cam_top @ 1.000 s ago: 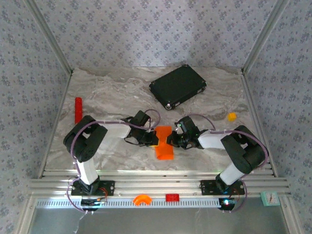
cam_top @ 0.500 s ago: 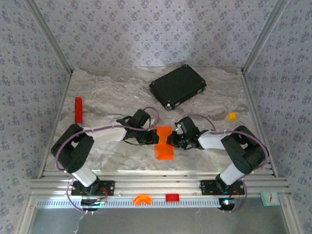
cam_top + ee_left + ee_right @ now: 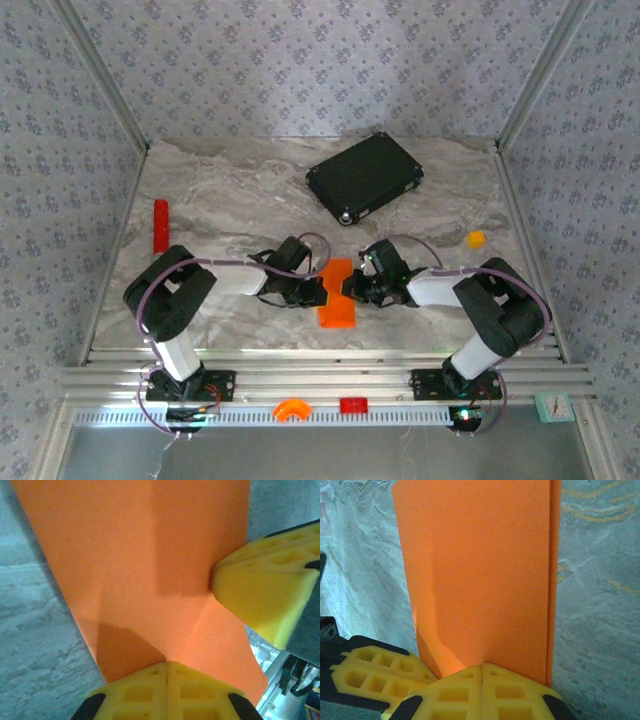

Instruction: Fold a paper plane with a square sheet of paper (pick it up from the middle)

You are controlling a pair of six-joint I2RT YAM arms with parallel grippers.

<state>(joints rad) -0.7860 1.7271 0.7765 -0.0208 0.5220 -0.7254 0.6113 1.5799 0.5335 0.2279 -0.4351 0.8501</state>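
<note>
The square sheet of paper (image 3: 337, 300), bright orange, lies folded into a narrow oblong at the table's near middle. It fills the left wrist view (image 3: 150, 555) and the right wrist view (image 3: 480, 570), where a doubled edge shows on its right. My left gripper (image 3: 318, 292) is shut, its yellow tips (image 3: 167, 663) pressed against the paper's left side. My right gripper (image 3: 350, 287) is shut too, tips (image 3: 482, 666) against the right side. Each wrist view catches the other gripper's fingers (image 3: 260, 595) (image 3: 375, 675). I cannot see whether any paper is caught between the jaws.
A black flat case (image 3: 364, 177) lies at the back, right of centre. A red cylinder (image 3: 160, 225) stands near the left wall and a small orange-yellow lump (image 3: 476, 240) near the right. An orange arc (image 3: 292, 408) and a red block (image 3: 352, 405) sit on the front rail.
The left arm's elbow swung out left and came back in, and its gripper slid slightly nearer and rightward onto the paper's edge. The right arm and the paper have stayed put.
</note>
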